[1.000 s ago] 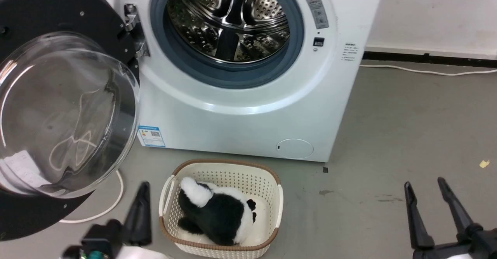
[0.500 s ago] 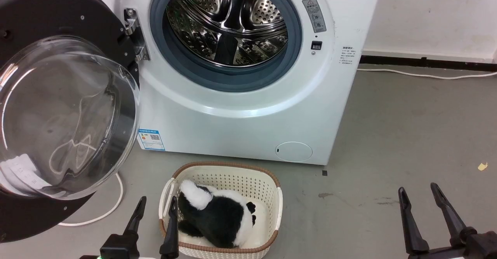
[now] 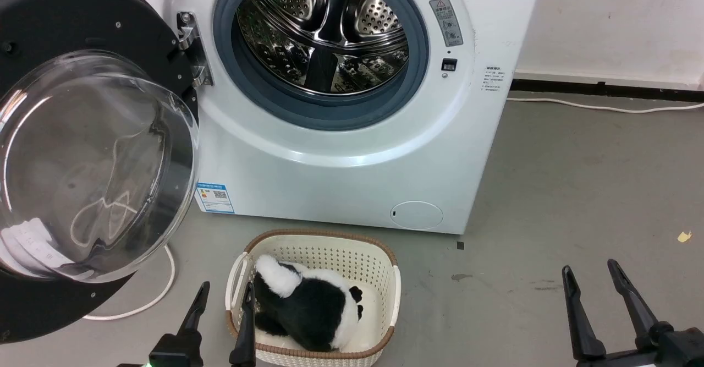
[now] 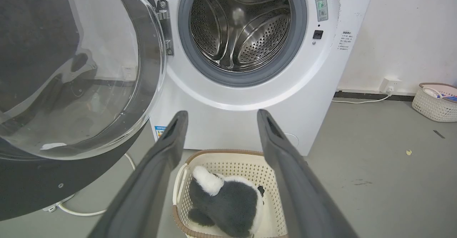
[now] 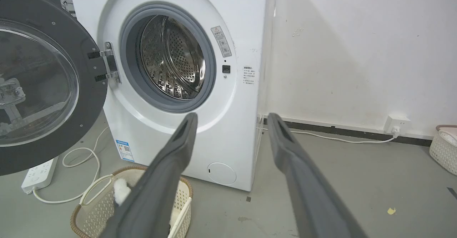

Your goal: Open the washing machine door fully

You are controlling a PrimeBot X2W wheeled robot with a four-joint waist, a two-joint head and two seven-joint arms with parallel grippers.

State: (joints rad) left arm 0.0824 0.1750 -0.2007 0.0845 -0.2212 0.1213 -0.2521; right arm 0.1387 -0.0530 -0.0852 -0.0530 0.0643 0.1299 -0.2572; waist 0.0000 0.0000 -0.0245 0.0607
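Washing machine door (image 3: 82, 152) stands wide open, left of the washing machine (image 3: 341, 158), held on its hinge. Left gripper (image 3: 227, 285) and right gripper (image 3: 589, 268): both spread, empty, low before the washing machine.

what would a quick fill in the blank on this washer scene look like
The washing machine door is swung ____.
The basket sits on the floor in ____ of the washing machine.
The plush toy in it is black and ____.
The left gripper and right gripper hold ____.
Missing: open; front; white; nothing.
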